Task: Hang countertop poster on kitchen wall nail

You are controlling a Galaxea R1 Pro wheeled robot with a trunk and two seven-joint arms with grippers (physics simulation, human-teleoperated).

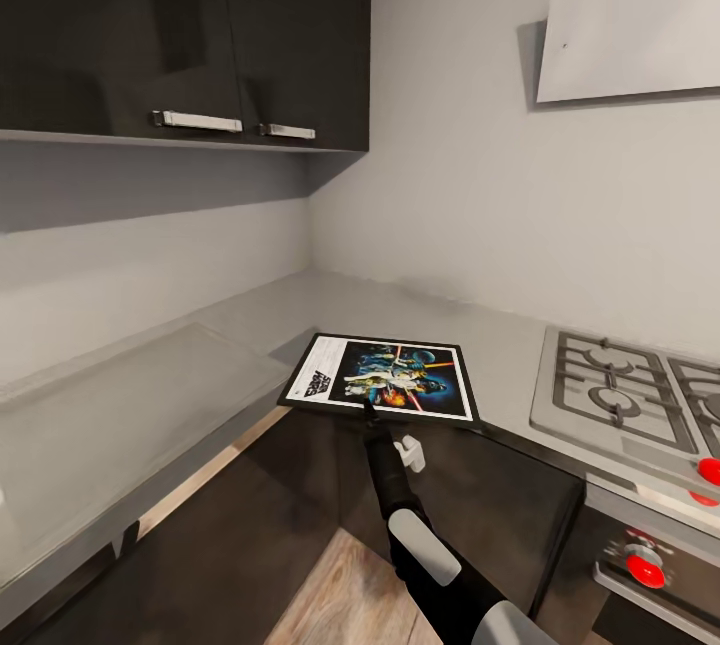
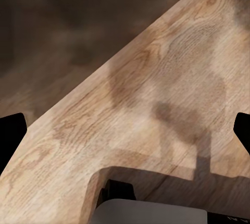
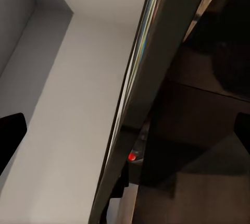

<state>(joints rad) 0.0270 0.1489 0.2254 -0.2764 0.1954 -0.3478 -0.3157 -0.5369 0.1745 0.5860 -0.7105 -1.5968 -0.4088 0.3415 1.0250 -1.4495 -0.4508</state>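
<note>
The poster lies flat on the light-grey kitchen countertop, near the inner corner, its front edge just past the counter's lip. My right gripper reaches up to that front edge. In the right wrist view the poster runs edge-on between the two widely spread fingertips, so the right gripper is open around it. My left gripper hangs open over the wooden floor, holding nothing. The wall nails are out of view.
A gas stove with red knobs sits right of the poster. Dark upper cabinets hang at the left, a range hood at the upper right. Dark cabinet fronts stand below the counter.
</note>
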